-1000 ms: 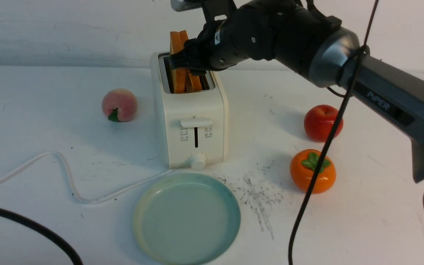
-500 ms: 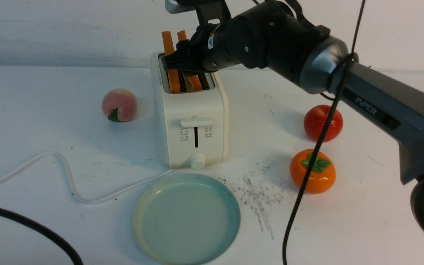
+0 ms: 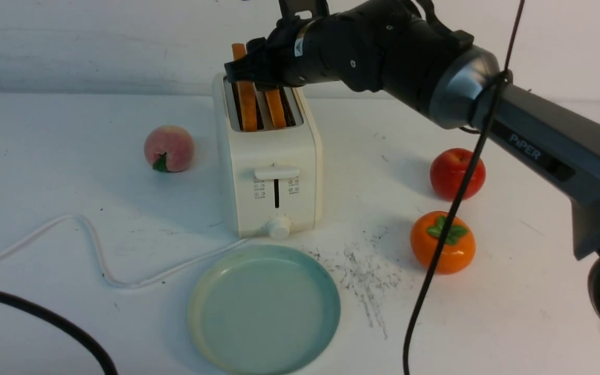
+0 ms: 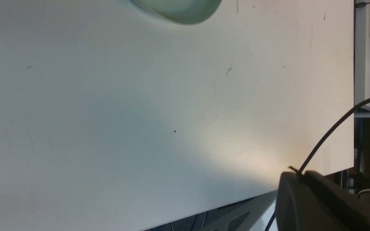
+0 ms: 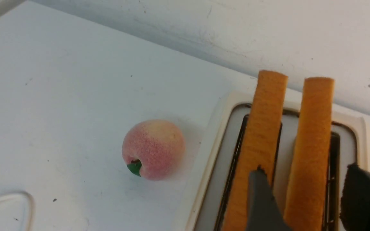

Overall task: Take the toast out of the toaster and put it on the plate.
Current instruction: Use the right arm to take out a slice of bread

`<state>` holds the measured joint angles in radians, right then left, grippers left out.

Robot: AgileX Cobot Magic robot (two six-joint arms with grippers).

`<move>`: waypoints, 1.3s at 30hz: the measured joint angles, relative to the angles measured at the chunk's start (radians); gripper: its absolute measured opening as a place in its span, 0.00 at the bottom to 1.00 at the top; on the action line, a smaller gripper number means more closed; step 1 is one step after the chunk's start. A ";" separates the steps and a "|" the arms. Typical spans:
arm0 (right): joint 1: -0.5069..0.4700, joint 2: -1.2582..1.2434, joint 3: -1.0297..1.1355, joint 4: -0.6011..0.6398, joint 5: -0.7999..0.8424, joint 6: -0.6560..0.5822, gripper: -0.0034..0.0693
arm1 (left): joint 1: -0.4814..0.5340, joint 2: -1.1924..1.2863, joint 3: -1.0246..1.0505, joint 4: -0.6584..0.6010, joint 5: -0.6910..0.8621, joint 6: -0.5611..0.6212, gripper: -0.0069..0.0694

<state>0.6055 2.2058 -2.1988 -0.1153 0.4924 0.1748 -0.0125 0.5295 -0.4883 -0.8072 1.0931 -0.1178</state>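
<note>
In the front view, the toaster [image 3: 271,172] stands mid-table, just behind the bare plate [image 3: 198,312]. Both slots are filled, by the left slice [image 3: 248,109] and the right slice [image 3: 276,108]. The right gripper [image 3: 255,78] hangs across their tops and hides the upper part of the right slice. From here we cannot tell its fingers apart or see what they touch. A peach [image 3: 169,148] lies left of the toaster. An apple [image 3: 448,177] and a persimmon [image 3: 456,250] lie to its right, and a black cable [image 3: 419,312] crosses both.

The left wrist view gives us mostly bare table [image 4: 140,112], a sliver of the plate at the frame's edge, and the dark gripper fingers, also cut off. The left gripper shows at the lower right; it is closed.

In the right wrist view, the toaster is cut off. One finger [image 5: 262,202] sits between the slices and the other stands outside the right slice. The jaws are apart, straddling that slice. A gap shows at the outer finger; whether the inner one touches, we cannot tell.
</note>
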 joint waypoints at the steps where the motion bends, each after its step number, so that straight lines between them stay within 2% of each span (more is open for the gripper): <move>1: 0.000 0.000 0.000 0.000 0.000 0.000 0.53 | 0.000 0.000 0.000 0.000 -0.002 0.000 0.09; 17: -0.001 0.043 -0.003 -0.050 -0.005 0.003 0.55 | 0.000 0.000 0.000 0.025 -0.003 0.000 0.11; 23: -0.001 0.043 -0.003 -0.050 -0.005 0.003 0.52 | 0.000 0.000 0.000 0.037 -0.003 0.000 0.11; 26: -0.001 0.044 -0.003 -0.050 -0.005 0.003 0.39 | 0.000 0.000 0.000 0.037 -0.003 0.000 0.11; 27: -0.001 0.044 -0.003 -0.050 -0.005 0.003 0.39 | 0.000 0.000 0.000 0.037 -0.003 0.000 0.11; 29: -0.001 0.044 -0.003 -0.050 0.002 0.003 0.23 | 0.000 0.000 0.000 0.037 -0.003 0.000 0.11; 32: -0.002 0.042 -0.004 -0.053 0.009 0.003 0.12 | 0.000 0.000 0.000 0.037 -0.003 0.000 0.11; 33: -0.002 0.040 -0.004 -0.053 0.020 0.003 0.05 | 0.000 0.000 0.000 0.037 -0.003 0.000 0.11; 39: -0.002 0.012 -0.002 -0.053 0.060 0.003 0.02 | 0.000 0.000 0.000 0.038 -0.003 0.000 0.11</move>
<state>0.6036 2.2181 -2.2011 -0.1683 0.5523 0.1778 -0.0125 0.5295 -0.4883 -0.7689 1.0899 -0.1178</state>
